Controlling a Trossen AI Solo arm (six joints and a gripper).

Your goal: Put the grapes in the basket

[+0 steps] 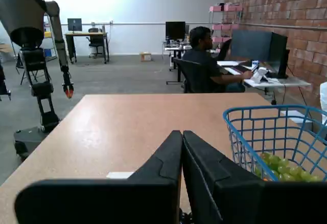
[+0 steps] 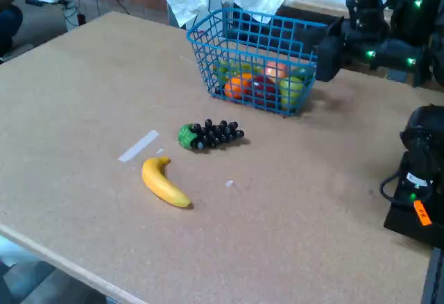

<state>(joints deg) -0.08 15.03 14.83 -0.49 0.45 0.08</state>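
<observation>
Gripper (image 1: 182, 137) clenched empty beside basket (image 2: 208, 64), grapes (image 2: 210, 135) well apart on table (image 2: 83, 96)

Even indoor light, soft focus in both views
Faint shadows fall beside the banana (image 2: 165, 182) and basket (image 2: 258, 60); white glare blows out the fixed view's top edge, while the near claw (image 1: 182, 183) blurs dark.

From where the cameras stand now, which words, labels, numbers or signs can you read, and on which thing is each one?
No text can be read with confidence.
Orange tag on the black robot base, fixed view: dark marks, too blurred to read.
Strip of tape on the table: blank.
Basket, grapes, banana: no lettering visible.
Monitors in the wrist view: dark, nothing legible.
</observation>
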